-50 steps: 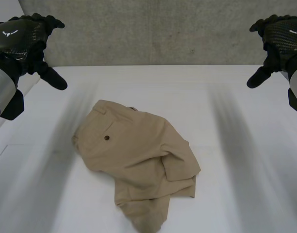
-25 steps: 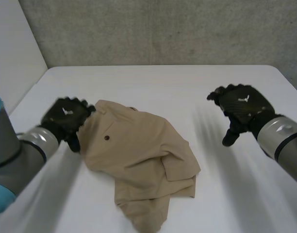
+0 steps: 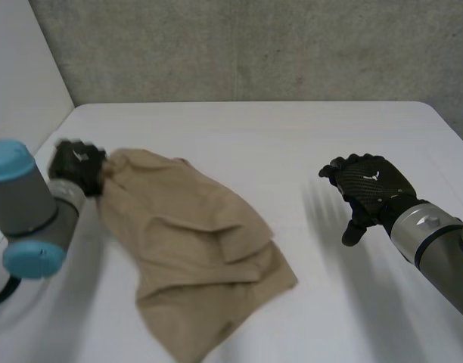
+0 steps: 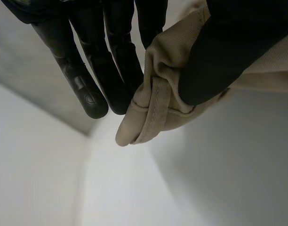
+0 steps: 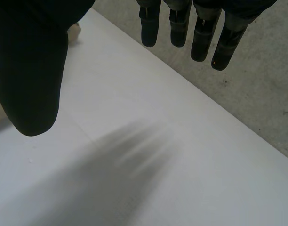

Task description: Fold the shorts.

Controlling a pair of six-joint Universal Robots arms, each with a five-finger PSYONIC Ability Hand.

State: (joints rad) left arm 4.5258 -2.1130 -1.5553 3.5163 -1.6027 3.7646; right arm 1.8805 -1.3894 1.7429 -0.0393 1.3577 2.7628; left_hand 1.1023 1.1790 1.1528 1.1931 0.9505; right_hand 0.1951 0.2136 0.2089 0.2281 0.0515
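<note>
The tan shorts [image 3: 194, 242] hang crumpled from their far left corner, with the lower part still lying on the white table [image 3: 292, 136]. My left hand [image 3: 79, 166] is shut on that corner at the waistband. Seen from the left wrist, the thumb [image 4: 228, 52] pinches a bunched fold of tan cloth [image 4: 156, 110] against the fingers [image 4: 116, 61]. My right hand [image 3: 368, 189] hovers open to the right of the shorts, apart from them, its fingers [image 5: 181, 23] straight and its thumb [image 5: 33, 61] spread, holding nothing.
A grey wall [image 3: 254, 49] runs along the table's far edge, and a pale wall [image 3: 20, 68] stands at the left. Bare table lies between the shorts and my right hand.
My left hand closed on the shorts' far left corner and pulled it up and leftwards, dragging the cloth. My right hand dropped a little and stayed open.
</note>
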